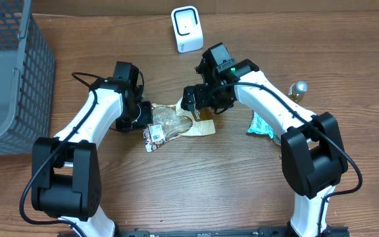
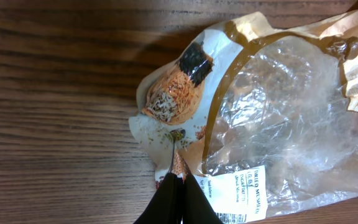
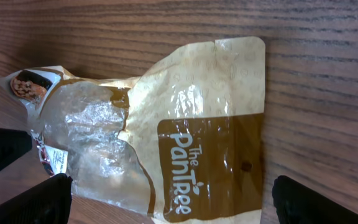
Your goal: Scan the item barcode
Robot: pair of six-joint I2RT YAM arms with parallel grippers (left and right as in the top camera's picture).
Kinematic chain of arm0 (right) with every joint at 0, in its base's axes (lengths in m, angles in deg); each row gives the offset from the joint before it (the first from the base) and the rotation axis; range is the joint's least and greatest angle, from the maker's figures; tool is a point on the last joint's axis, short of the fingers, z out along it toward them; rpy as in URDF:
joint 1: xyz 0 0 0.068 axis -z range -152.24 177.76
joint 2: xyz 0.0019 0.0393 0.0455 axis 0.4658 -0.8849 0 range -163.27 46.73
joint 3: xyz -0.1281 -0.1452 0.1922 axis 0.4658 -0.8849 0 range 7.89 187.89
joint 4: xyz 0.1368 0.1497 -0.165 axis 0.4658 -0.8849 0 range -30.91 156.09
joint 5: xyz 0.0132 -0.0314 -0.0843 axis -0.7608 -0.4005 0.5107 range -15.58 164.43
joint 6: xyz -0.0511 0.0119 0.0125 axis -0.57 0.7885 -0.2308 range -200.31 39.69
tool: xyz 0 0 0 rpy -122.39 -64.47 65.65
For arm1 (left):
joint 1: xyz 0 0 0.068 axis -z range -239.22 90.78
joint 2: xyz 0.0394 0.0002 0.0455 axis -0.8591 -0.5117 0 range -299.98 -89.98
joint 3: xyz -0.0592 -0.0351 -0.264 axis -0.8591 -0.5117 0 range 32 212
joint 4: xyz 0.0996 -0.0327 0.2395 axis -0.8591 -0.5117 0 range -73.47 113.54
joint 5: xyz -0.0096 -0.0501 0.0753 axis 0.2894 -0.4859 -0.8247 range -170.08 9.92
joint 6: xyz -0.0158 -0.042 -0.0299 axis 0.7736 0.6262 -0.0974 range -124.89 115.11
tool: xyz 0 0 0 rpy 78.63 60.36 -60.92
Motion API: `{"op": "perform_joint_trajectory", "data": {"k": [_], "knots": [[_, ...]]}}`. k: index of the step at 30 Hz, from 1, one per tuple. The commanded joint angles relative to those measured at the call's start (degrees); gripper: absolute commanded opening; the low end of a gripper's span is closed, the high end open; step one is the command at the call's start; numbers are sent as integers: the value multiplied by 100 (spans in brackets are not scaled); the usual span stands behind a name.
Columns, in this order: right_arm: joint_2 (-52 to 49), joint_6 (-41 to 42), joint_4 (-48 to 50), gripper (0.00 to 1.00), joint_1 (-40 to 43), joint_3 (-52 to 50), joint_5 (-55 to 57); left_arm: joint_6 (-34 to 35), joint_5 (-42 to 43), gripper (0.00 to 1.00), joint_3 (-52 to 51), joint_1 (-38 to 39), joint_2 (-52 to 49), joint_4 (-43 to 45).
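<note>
Looking from overhead, my left tool meets the snack pouch, which lies flat on the surface; the white scanner stands well beyond the pouch. Left wrist: tool pinched tight on the pouch's edge. Right wrist: my right tool gapes wide over the pouch, holding nothing. Grasp made, I judge; lifting and scanning not yet done.

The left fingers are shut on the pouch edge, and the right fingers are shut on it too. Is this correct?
Only the left fingers are shut on the pouch; the right fingers stand open, as the right wrist view shows.
</note>
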Motion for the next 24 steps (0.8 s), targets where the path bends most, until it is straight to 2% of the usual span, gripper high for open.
{"op": "perform_joint_trajectory", "data": {"k": [1,5,19,24], "knots": [[-229,-11,39,100,15,-52,-79,63,103,4,-90,-20,-70,28],[-369,-9,59,100,15,-52,-389,63,79,4,-146,-17,-107,101],[-649,17,74,100,-33,-52,-424,55,114,4,-149,-17,-621,216],[-901,13,258,99,-33,-52,-1207,31,122,4,-149,-17,-621,256]]}}
